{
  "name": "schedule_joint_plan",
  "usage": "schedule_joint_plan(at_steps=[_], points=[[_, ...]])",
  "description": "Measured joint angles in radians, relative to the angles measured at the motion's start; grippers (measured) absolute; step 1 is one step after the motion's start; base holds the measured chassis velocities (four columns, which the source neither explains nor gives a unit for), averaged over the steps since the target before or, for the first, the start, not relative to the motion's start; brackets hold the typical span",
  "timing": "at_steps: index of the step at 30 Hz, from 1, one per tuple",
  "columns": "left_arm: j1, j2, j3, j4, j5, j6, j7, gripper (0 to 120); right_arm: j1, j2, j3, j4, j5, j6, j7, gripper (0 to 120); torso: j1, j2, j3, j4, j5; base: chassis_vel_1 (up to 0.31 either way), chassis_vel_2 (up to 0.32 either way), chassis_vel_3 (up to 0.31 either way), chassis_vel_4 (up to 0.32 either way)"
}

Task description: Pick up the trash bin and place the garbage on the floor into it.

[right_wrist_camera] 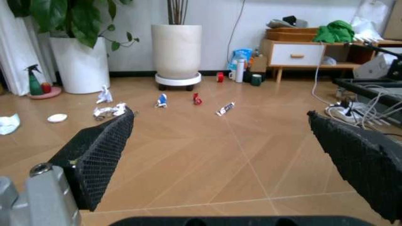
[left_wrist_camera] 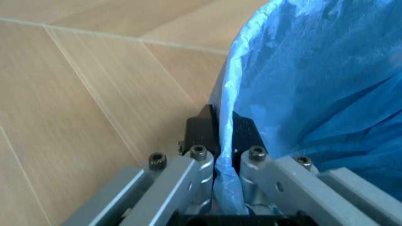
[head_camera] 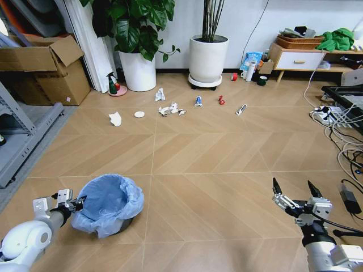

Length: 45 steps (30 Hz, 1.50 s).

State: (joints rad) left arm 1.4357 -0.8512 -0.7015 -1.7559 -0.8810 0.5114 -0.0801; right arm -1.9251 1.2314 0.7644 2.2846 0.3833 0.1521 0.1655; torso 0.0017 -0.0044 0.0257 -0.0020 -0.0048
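Head view: left gripper [head_camera: 78, 202] clamps trash bin [head_camera: 108, 204] rim; right gripper [head_camera: 296, 192] spread over bare floor [head_camera: 215, 153].

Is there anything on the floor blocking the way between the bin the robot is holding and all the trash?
Nothing visible does. The left gripper is shut on the rim of the trash bin, and bare floor lies between it and the garbage scattered near the plant pots. The right gripper hangs open off to the side.
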Motion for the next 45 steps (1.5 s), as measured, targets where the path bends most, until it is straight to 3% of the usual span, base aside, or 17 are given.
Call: schedule_joint_plan(at_steps=[4,12,16,28,45], points=[[0.056,-0.044,-0.145,-0.133,-0.025,-0.013,-0.013,0,0.002,-0.007,-0.005,-0.021,-0.037,0.023,0.022,100,0.0,0.0,0.0,-0.0002,0.0003,0.0,0.0,0.0,0.0],[0.151,-0.094,-0.315,-0.23,0.002,-0.075,0.018,0,0.016,-0.036,-0.01,-0.056,-0.022,0.027,0.02,100,0.0,0.0,0.0,0.0001,0.0003,0.0,0.0,0.0,0.0],[0.168,-0.101,-0.359,-0.266,0.0,-0.078,0.016,0,0.027,-0.052,-0.01,-0.06,0.003,0.026,0.001,100,0.0,0.0,0.0,0.0002,0.0002,0.0,0.0,0.0,0.0],[0.172,-0.119,-0.369,-0.302,-0.011,-0.073,-0.002,0,0.033,-0.064,0.002,-0.075,0.021,0.029,-0.017,100,0.0,0.0,0.0,-0.0001,0.0004,0.006,0.019,-0.003,-0.02],[0.18,-0.127,-0.349,-0.298,0.007,-0.074,0.0,0,0.024,-0.049,0.004,-0.08,0.016,0.057,-0.03,100,0.0,0.0,0.0,0.0,0.0002,0.073,0.239,-0.074,-0.225]])
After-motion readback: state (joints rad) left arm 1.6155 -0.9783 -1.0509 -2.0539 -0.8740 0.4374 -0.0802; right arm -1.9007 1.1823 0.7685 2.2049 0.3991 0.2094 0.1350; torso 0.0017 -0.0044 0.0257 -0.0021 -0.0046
